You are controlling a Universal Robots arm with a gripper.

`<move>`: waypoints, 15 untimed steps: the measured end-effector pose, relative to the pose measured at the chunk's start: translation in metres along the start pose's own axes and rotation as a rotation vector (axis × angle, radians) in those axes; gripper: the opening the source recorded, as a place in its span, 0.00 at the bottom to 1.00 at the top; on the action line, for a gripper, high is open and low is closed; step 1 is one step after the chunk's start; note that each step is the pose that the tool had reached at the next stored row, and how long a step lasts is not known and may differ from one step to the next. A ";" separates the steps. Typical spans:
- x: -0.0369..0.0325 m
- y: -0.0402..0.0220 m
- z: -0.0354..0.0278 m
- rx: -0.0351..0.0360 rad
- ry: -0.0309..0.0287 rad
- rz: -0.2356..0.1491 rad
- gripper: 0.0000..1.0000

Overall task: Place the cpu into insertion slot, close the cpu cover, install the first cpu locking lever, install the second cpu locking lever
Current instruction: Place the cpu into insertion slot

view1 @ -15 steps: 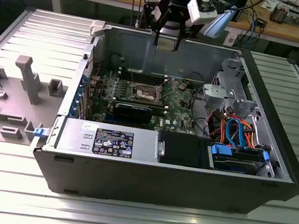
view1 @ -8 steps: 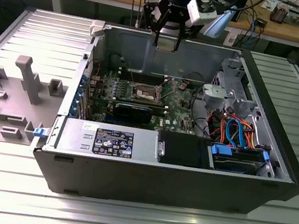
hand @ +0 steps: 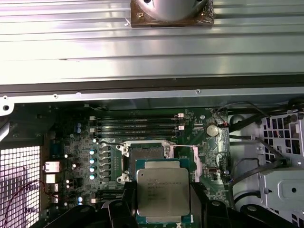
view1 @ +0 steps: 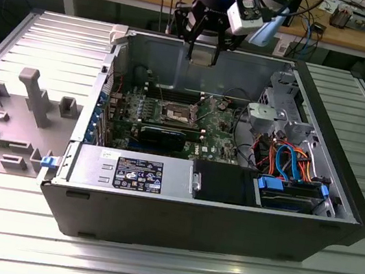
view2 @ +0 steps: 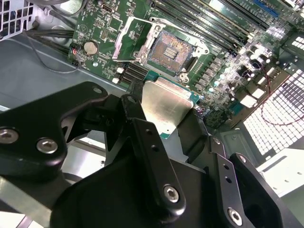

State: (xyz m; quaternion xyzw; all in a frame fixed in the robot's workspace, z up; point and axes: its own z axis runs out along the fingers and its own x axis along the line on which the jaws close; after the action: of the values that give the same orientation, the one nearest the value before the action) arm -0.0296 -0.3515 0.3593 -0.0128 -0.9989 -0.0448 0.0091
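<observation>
In the exterior view an open computer case [view1: 207, 203] lay on its side on the ribbed metal bench [view1: 148, 264]. The gripper [view1: 203, 51] hung over the case's far wall. Below it, on the green motherboard [view1: 222, 126], sat the insertion slot [view1: 178, 114], with a long black graphics card [view1: 162, 136] just nearer the camera. A grey fixture tray [view1: 12, 117] lay beside the case at the exterior view's left.

In the second wrist view the black fingers [view2: 129, 105] were clamped on the cpu [view2: 164, 105]. They gripped it by two opposite edges, with its dull silver top showing. The chip was held up off the board, apart from the insertion slot [view2: 171, 50]. The slot lay bare, its dark centre exposed. The cpu cover [view2: 118, 43] stood flipped open beside it, and a coin battery [view2: 90, 47] sat past the cover.

In the first wrist view the cpu [hand: 163, 190] sat level between the fingers [hand: 124, 198], in front of the insertion slot [hand: 145, 154] and hiding its near edge. The cpu cover [hand: 195, 164] stood raised along one side of the slot. The long black memory slots [hand: 135, 124] ran beyond it.
</observation>
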 end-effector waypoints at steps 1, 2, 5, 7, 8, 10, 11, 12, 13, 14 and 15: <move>0.0000 0.0000 0.0005 0.0000 0.0000 0.000 0.54; 0.0000 0.0000 0.0005 0.0000 0.0000 0.000 0.54; 0.0000 -0.0001 0.0008 0.0000 0.0000 0.000 0.54; 0.0000 -0.0001 0.0011 0.0000 0.0000 0.000 0.54; 0.0000 -0.0001 0.0011 0.0001 0.0000 0.000 0.54; 0.0001 -0.0004 0.0013 -0.0004 -0.0002 0.000 0.54; 0.0002 -0.0009 0.0013 -0.0004 -0.0002 0.000 0.54; 0.0003 -0.0015 0.0011 -0.0001 -0.0001 0.000 0.54; 0.0005 -0.0027 0.0010 0.0000 0.0000 0.000 0.54; 0.0007 -0.0040 0.0008 0.0000 0.0000 -0.001 0.54; 0.0009 -0.0050 0.0008 0.0000 0.0001 -0.001 0.54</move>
State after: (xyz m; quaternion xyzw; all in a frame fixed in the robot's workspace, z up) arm -0.0306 -0.3564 0.3581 -0.0124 -0.9989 -0.0448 0.0091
